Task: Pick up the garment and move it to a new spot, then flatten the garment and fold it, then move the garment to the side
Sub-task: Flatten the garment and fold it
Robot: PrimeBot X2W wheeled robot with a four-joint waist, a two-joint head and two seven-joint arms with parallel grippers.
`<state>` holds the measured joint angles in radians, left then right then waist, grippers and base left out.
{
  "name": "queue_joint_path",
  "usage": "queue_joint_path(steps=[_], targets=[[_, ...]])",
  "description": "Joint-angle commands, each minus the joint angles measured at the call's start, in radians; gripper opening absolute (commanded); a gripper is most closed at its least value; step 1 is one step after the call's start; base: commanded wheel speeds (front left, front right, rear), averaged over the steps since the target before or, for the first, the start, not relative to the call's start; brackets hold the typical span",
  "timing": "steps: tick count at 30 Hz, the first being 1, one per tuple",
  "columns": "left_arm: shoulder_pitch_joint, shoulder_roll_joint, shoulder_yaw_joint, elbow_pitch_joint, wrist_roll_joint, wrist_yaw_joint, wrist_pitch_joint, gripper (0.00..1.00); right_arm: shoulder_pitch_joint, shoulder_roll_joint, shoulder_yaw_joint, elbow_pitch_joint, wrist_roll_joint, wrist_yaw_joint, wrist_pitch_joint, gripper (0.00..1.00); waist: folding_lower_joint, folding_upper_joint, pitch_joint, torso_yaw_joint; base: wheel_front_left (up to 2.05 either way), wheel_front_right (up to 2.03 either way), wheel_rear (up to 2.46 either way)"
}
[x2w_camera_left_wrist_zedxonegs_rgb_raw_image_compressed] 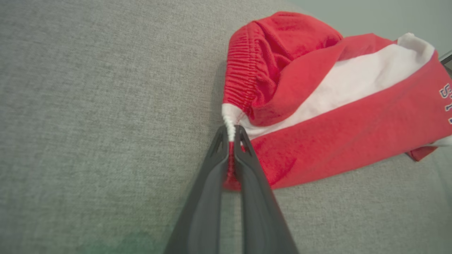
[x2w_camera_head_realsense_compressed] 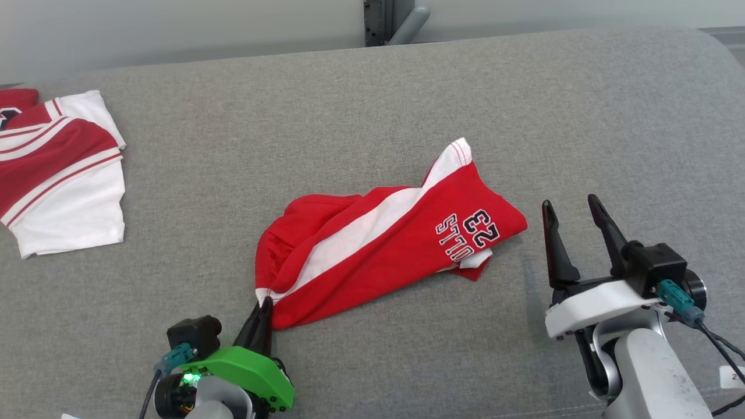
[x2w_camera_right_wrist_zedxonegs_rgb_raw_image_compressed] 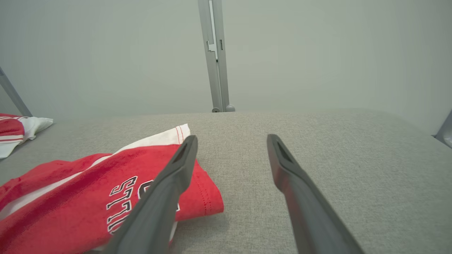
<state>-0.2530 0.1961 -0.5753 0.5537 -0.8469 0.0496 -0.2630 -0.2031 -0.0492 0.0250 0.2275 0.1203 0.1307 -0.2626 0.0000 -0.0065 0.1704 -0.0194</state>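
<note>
Red garment (x2w_camera_head_realsense_compressed: 378, 244): soft, light, floppy; likely to sag.
Left gripper (x2w_camera_head_realsense_compressed: 266, 301): fingers pinching its waistband corner (x2w_camera_left_wrist_zedxonegs_rgb_raw_image_compressed: 229, 118).
Right gripper (x2w_camera_head_realsense_compressed: 570, 202): fingers wide, empty; printed hem corner (x2w_camera_head_realsense_compressed: 515, 224) suits it.

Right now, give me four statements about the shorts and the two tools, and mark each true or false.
1. The left tool is shut on a waistband corner of the shorts. True.
2. The right tool grips the shorts' leg. False: it is open, off to the shorts' right, holding nothing.
3. The shorts lie flat and neatly folded. False: they are crumpled, bunched up at the waistband.
4. Another red and white garment lies at the far left of the grey surface. True.
</note>
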Motion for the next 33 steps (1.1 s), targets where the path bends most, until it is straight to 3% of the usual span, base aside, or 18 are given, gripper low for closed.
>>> queue_joint_path(steps=[1,4,5,6,7,8,18,33], targets=[[-0.004,-0.007,0.012,0.009,0.024,-0.009,-0.001,0.0,-0.017,-0.002,0.007,0.027,-0.001,0.0,-0.002,1.0,0.0,0.0065,-0.003,0.008,0.0,0.0,0.0],[0.01,-0.041,0.059,0.039,0.069,-0.034,-0.002,0.0,-0.063,-0.002,0.046,0.165,0.014,0.0,0.004,1.0,0.0,0.0065,-0.011,0.024,0.0,0.0,0.0],[0.013,-0.05,0.072,0.046,0.083,-0.041,-0.002,0.11,-0.081,-0.002,0.054,0.195,0.019,0.0,0.007,1.0,0.0,0.0065,-0.012,0.028,0.0,0.0,0.0],[0.017,-0.058,0.085,0.049,0.092,-0.046,-0.002,0.42,-0.094,-0.003,0.064,0.225,0.023,0.0,0.011,1.0,0.0,0.0065,-0.013,0.032,0.0,0.0,0.0],[0.019,-0.065,0.097,0.051,0.102,-0.05,-0.002,0.82,-0.103,-0.002,0.072,0.25,0.029,0.0,0.009,1.0,0.0,0.0065,-0.014,0.035,0.0,0.0,0.0],[0.022,-0.072,0.113,0.05,0.118,-0.055,-0.002,1.0,-0.114,-0.002,0.078,0.272,0.033,0.0,0.009,1.0,0.0,0.0065,-0.015,0.038,0.0,0.0,0.0],[0.058,-0.115,0.257,-0.035,0.263,-0.084,-0.002,1.0,-0.264,-0.009,0.102,0.417,0.084,0.0,0.002,1.0,0.0,0.0065,-0.016,0.082,0.0,0.0,0.0],[0.072,-0.145,0.285,-0.147,0.348,-0.126,-0.002,1.0,-0.552,-0.113,0.176,0.746,0.221,0.0,0.204,1.0,0.0,0.0065,0.027,0.237,0.0,0.0,0.0]])
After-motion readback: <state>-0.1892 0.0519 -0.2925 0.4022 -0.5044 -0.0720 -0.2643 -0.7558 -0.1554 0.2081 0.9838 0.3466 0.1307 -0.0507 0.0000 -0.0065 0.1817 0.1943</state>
